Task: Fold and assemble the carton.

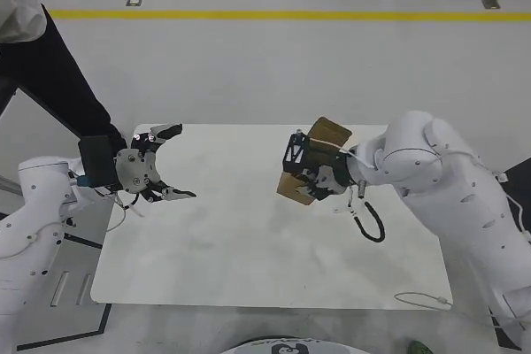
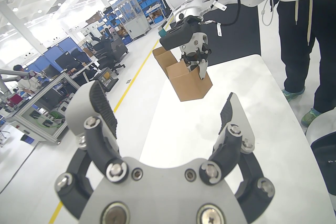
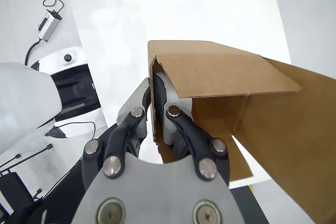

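Clamping the carton (image 2: pixel 193 86) wall over the table (image 1: pixel 248 257), right end effector (image 3: pixel 155 89); left end effector (image 2: pixel 162 92) spread apart.

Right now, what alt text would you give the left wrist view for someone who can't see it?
The right arm's fingers pinch one wall of a brown carton, flaps open, holding it tilted over a white table. In the foreground the left arm's fingers spread open, holding nothing.

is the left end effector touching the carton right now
Apart. The top view shows bare table between the open left end effector and the carton, which the right end effector holds by one wall.
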